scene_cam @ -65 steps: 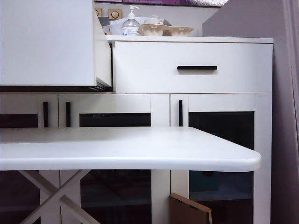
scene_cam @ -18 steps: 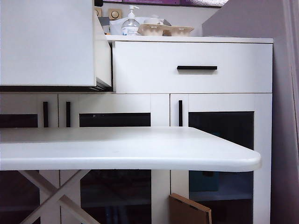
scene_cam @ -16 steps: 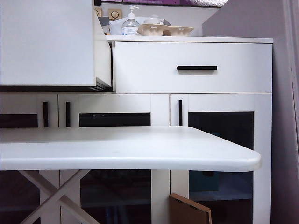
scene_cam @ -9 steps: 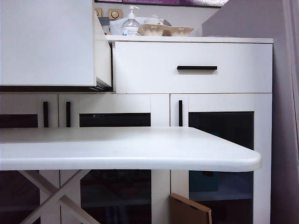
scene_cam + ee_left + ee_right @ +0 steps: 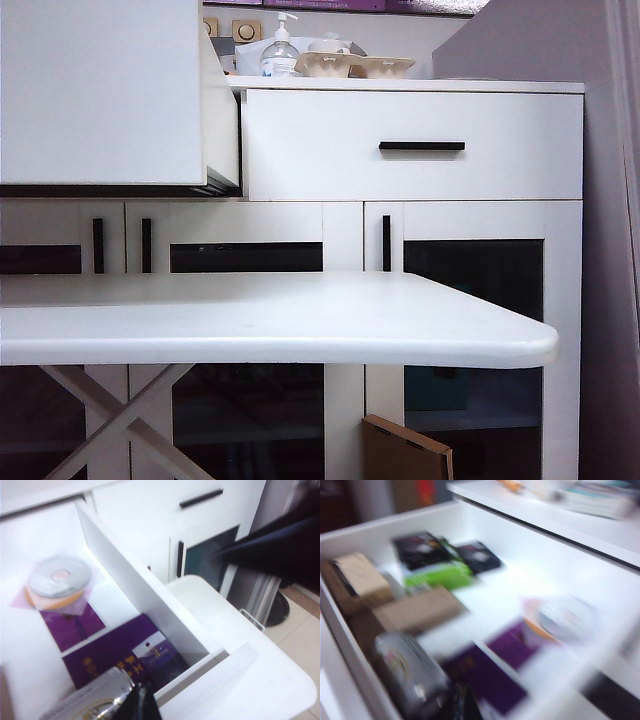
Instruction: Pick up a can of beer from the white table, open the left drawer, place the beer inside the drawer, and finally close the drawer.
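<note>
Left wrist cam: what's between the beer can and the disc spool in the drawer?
Purple packets lie between the can and the disc spool in the drawer, left wrist view. Left tool and right tool, both shut, sit by the can.

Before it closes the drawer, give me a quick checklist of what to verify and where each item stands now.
1. White left drawer pulled out: ok.
2. Silver aluminium beer can inside it: ok, lying on its side by a purple packet.
3. Can free of both grippers: cannot tell; the left gripper is shut right beside it.
4. Right gripper out of the drawer: not ok; it is shut and hangs over the contents, in a blurred picture.
5. Nothing rising above the drawer wall: cannot tell.
</note>
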`<action>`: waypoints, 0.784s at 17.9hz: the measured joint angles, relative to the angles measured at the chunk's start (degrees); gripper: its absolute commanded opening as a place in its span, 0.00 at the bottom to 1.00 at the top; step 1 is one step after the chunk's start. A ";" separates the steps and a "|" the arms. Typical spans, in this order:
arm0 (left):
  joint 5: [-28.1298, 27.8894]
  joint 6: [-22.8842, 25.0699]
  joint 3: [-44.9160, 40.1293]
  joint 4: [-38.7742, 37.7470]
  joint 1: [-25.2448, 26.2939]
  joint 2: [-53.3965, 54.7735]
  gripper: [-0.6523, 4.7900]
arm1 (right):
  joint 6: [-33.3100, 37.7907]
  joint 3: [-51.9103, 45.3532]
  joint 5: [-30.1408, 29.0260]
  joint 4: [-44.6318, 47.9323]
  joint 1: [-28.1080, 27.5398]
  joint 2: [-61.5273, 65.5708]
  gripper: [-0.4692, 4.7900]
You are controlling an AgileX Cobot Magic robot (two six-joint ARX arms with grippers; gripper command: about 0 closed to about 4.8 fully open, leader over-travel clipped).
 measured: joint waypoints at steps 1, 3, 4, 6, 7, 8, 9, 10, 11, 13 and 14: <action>-0.11 -0.90 0.02 0.15 0.02 -0.57 0.11 | -0.20 -0.02 0.17 -3.45 -0.52 -1.75 0.08; -2.29 -4.98 -0.15 0.15 0.04 -2.60 0.11 | -1.99 -0.04 0.42 -10.64 -2.03 -5.66 0.08; -3.69 -5.60 -1.51 0.24 0.07 -4.59 0.11 | -2.47 -0.04 0.66 -12.61 -2.27 -7.45 0.08; -6.27 -7.80 -9.97 3.10 0.09 -11.39 0.11 | -3.08 -0.04 0.46 -15.78 -2.69 -10.05 0.08; -8.33 -9.44 -15.26 7.04 0.09 -15.06 0.11 | -3.32 -0.04 0.17 -16.41 -2.89 -10.29 0.08; -10.38 -10.99 -22.10 11.15 0.09 -19.69 0.11 | -3.43 -0.09 -0.50 -16.66 -2.97 -10.29 0.08; -11.39 -12.26 -29.11 16.33 0.09 -24.55 0.11 | -3.45 -0.15 -1.05 -16.66 -2.73 -10.29 0.08; -11.61 -13.49 -35.08 18.88 0.09 -28.61 0.11 | -3.45 -0.17 -2.34 -16.63 -2.62 -10.29 0.08; -12.52 -14.73 -41.40 21.68 0.09 -33.40 0.11 | -3.48 -0.31 -4.33 -16.63 -2.45 -10.29 0.08; -17.07 -15.26 -49.46 27.04 0.09 -38.42 0.11 | -3.48 -0.39 -5.77 -16.52 -2.38 -10.29 0.08; -18.16 -15.30 -53.44 29.00 0.11 -40.76 0.11 | -3.48 -0.61 -6.62 -15.93 -2.27 -10.32 0.08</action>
